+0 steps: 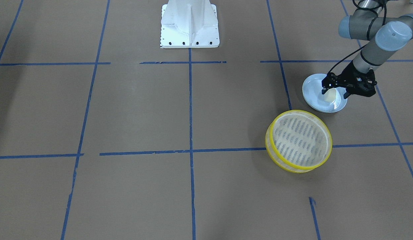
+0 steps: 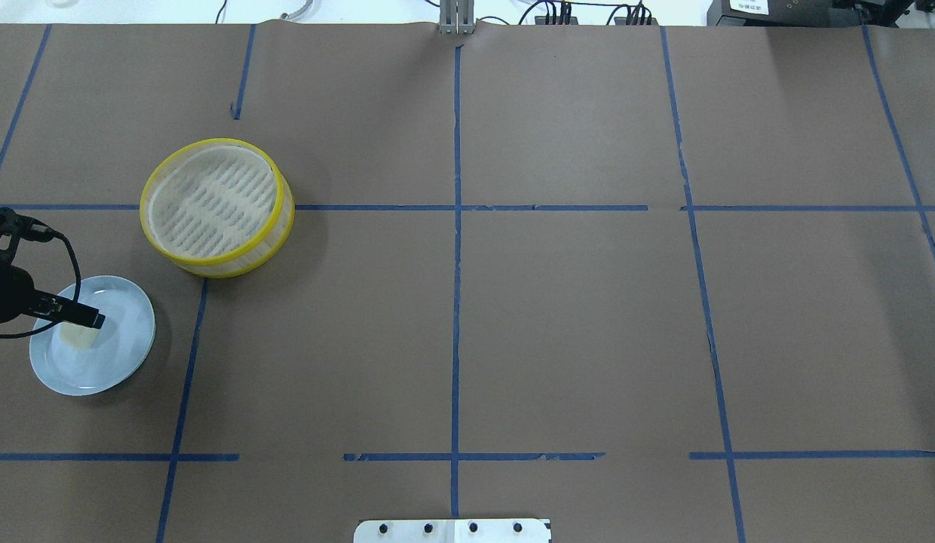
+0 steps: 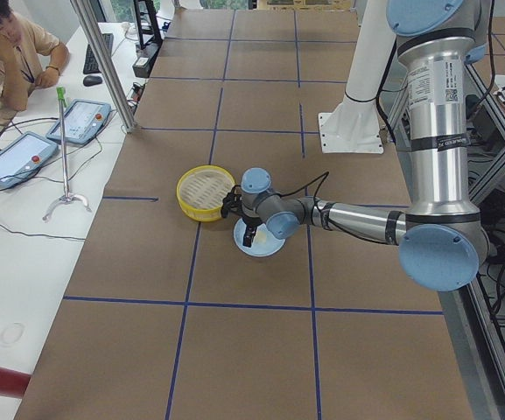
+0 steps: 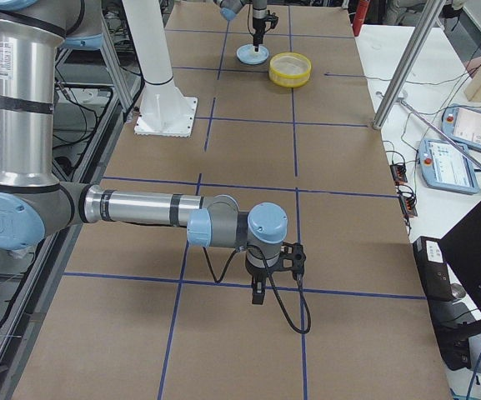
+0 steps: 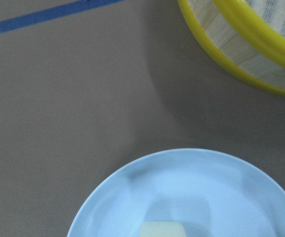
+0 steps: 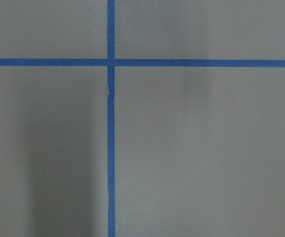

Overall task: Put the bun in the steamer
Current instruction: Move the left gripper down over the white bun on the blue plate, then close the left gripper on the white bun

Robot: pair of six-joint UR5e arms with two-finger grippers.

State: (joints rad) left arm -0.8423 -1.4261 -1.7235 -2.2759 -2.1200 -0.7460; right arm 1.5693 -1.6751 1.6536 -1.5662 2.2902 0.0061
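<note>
The bun (image 1: 330, 96) is a small cream lump lying on a light blue plate (image 1: 309, 89). My left gripper (image 1: 334, 93) is low over the plate, open, with a finger on each side of the bun. The left wrist view shows the bun's top (image 5: 162, 230) at its bottom edge, still on the plate (image 5: 132, 197). The steamer (image 1: 299, 141), with yellow rims and a slotted floor, stands empty beside the plate, and also shows in the overhead view (image 2: 215, 205). My right gripper (image 4: 258, 292) hangs over bare table far from both; it is open.
The white robot pedestal (image 1: 190, 26) stands at the table's middle back edge. Blue tape lines cross the brown table. A seated operator (image 3: 7, 52), control tablets (image 3: 81, 118) and a metal pole (image 3: 103, 61) are beside the table's far side.
</note>
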